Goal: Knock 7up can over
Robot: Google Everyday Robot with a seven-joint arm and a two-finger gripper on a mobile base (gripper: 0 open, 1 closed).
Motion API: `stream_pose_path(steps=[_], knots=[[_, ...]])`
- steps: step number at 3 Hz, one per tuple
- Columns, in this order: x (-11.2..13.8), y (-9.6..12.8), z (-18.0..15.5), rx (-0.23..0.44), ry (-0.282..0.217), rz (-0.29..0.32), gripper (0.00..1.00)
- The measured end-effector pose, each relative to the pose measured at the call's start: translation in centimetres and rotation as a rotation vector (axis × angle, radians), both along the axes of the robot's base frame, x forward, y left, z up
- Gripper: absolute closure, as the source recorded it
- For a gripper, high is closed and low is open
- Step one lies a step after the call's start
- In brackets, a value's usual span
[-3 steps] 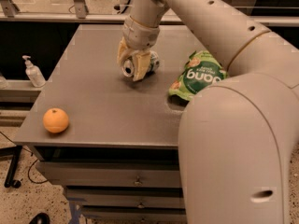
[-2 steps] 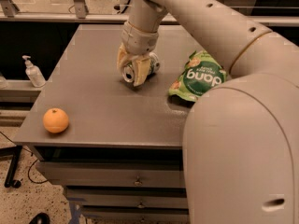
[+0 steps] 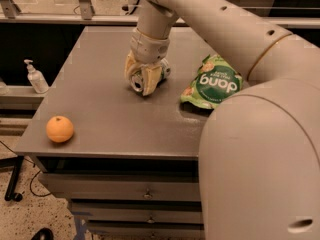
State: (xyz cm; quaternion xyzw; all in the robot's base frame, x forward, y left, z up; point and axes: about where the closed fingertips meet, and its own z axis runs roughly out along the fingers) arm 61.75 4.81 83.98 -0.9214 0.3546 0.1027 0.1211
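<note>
The 7up can [image 3: 163,69] is a small silver can lying tipped on its side on the grey table [image 3: 100,109], its round silver end facing the front. My gripper [image 3: 142,80] reaches down from the arm at the table's middle and is opening around the can, with one yellowish finger [image 3: 130,68] on its left and the other on its right. The gripper hides most of the can's label.
A green snack bag [image 3: 212,83] lies just right of the gripper. An orange [image 3: 60,129] sits at the front left corner. A soap dispenser bottle [image 3: 35,77] stands on a lower ledge to the left. My own arm's bulk fills the lower right.
The gripper has dipped slightly toward the front, and the can's silver end has come lower toward the table top.
</note>
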Motion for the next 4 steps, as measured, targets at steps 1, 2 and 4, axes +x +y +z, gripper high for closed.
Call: stream_pose_path(steps=[1,2,4], knots=[[-0.1,0.0,-0.1,-0.003,0.000,0.006,0.14],[0.1,-0.1,-0.2,0.001,0.002,-0.002,0.00],[1.2,-0.6,0.7,0.082,0.032,-0.101,0.00]])
